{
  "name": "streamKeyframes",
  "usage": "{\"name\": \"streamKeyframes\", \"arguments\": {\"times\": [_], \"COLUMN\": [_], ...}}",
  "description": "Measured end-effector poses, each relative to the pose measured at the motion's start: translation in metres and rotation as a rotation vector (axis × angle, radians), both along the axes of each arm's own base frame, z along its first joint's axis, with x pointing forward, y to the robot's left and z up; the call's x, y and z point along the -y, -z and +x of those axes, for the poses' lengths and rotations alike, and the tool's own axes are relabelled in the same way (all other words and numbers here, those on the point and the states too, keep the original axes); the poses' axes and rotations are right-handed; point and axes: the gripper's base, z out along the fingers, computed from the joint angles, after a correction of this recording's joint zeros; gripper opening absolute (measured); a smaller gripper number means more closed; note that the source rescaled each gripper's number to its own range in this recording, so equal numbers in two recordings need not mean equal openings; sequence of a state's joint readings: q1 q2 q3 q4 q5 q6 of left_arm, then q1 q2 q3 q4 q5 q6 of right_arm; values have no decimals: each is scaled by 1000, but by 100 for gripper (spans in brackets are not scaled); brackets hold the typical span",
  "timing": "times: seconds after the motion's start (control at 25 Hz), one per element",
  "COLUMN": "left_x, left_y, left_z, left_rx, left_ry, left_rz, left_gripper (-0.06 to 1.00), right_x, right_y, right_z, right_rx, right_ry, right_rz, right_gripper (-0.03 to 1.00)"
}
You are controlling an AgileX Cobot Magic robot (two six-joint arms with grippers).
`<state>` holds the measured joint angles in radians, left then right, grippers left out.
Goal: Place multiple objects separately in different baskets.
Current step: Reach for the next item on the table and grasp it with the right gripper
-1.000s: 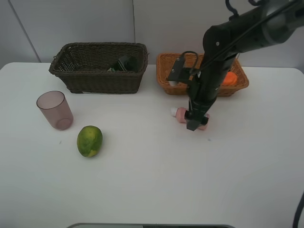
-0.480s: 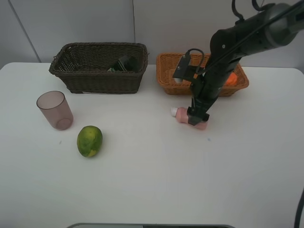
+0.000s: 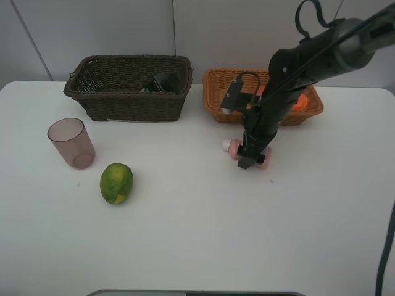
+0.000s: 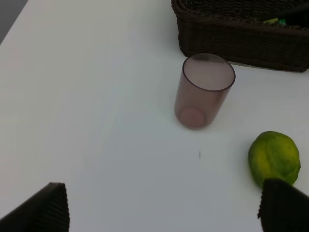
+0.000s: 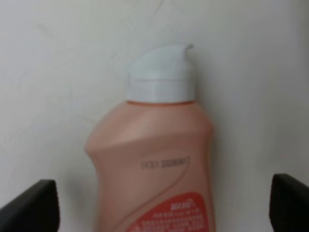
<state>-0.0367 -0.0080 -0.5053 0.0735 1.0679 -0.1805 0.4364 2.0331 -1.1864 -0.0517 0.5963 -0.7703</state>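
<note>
Right fingers (image 5: 29,208) spread wide astride the pink bottle (image 5: 152,154) lying on the surface (image 3: 197,234); left fingers (image 4: 41,210) wide, empty, well away from the mauve cup (image 4: 203,92)

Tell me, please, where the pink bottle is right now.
In the high view, the pink bottle lies on the table right of centre, just in front of the orange-tan basket, under the open right claw.

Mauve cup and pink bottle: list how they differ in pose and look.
The mauve cup stands upright; the pink bottle lies on its side. The cup is translucent and open-topped; the bottle is opaque with a white cap. The cup stands untouched at the left; the bottle has the open right tool over it. Both rest on the white table.
</note>
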Motion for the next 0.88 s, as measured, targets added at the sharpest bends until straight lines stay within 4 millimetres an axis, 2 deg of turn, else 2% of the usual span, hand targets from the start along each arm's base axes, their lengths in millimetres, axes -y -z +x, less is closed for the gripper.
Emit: {"name": "streamKeyframes", "arguments": {"times": [0.2, 0.44, 0.52, 0.6, 0.72, 0.88], "left_x": [0, 0, 0, 0, 0, 0], "left_y": [0, 0, 0, 0, 0, 0], "left_z": [0, 0, 0, 0, 0, 0], "left_rx": [0, 0, 0, 0, 0, 0], "left_ry": [0, 0, 0, 0, 0, 0], "left_rz": [0, 0, 0, 0, 0, -1], "left_gripper": [100, 100, 100, 100, 100, 100], "right_x": [4, 4, 4, 4, 4, 5], "right_y": [11, 11, 11, 11, 11, 12], "right_z": [-8, -10, -10, -9, -8, -7], "right_rx": [2, 13, 13, 18, 36, 37], "right_ry": [-5, -6, -6, -8, -23, -29], "right_rz": [1, 6, 6, 7, 2, -4], "right_gripper": [94, 94, 91, 75, 23, 26]}}
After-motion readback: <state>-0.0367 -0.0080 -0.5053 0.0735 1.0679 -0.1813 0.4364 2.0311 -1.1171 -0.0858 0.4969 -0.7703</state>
